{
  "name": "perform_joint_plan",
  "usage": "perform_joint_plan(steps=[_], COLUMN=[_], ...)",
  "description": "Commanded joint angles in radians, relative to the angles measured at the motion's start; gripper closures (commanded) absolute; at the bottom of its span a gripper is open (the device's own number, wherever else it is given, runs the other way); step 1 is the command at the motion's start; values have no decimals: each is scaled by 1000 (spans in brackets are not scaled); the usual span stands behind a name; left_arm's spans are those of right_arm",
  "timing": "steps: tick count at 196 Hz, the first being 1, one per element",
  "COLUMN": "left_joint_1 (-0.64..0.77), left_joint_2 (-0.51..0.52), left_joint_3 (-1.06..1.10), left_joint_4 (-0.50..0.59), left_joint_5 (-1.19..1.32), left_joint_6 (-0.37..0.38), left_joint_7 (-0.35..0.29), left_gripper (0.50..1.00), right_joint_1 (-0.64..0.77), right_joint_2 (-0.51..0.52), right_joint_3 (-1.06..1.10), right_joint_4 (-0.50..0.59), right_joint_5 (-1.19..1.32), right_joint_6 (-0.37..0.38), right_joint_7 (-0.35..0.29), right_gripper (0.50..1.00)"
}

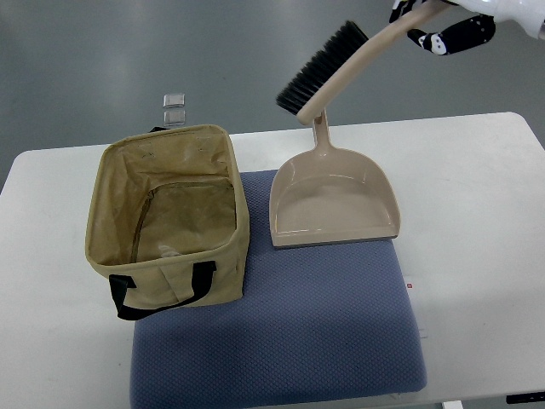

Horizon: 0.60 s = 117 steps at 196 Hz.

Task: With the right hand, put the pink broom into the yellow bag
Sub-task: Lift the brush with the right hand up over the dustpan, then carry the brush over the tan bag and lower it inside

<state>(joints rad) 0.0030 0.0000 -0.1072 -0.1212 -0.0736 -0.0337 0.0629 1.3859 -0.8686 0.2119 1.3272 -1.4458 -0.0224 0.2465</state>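
While the right hand reaches in from the upper right corner, its fingers are clenched around the far end of the broom, holding it in the air above the back edge of the bench. What the task calls a pink broom looks pale pinkish beige: a long, slightly curved handle that widens into a narrow head, with a dense row of black bristles along one side. It hangs tilted, the handle rising toward the hand at upper right and the bristled head lowest at the left, just above the upright handle of the matching dustpan. Whether head and dustpan handle touch cannot be told.

That dustpan, the same beige tone, lies flat with its scoop facing up, partly on a blue-grey mat spread over the white bench. To the left of it stands the yellow bag, an open, box-shaped fabric tote in dull mustard, with black strap handles and an inner lining visible through its wide mouth. One corner of the bag sits on the mat. The broom is well apart from the bag, up and to its right. Two small clear items lie behind the bag.
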Motion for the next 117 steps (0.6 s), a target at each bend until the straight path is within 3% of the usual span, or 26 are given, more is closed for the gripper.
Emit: perform_joint_plan(steps=[1,58,117], left_joint_1=[0,0,0], left_joint_2=[0,0,0], left_joint_3=[0,0,0], left_joint_4=[0,0,0], left_joint_5=[0,0,0], left_joint_6=[0,0,0], left_joint_7=[2,0,0], left_gripper=[500,500,500], right_joint_1=[50,44,-41], right_joint_2=[80,375,519], right_joint_3=[-5,-14,-17], right_joint_4=[-8,-39,-118], right_joint_5=[-5,-108,-180], right_joint_6=[2,-1,-10], right_joint_7=[-4,-13,-13], right_gripper=[1000,1000,1000])
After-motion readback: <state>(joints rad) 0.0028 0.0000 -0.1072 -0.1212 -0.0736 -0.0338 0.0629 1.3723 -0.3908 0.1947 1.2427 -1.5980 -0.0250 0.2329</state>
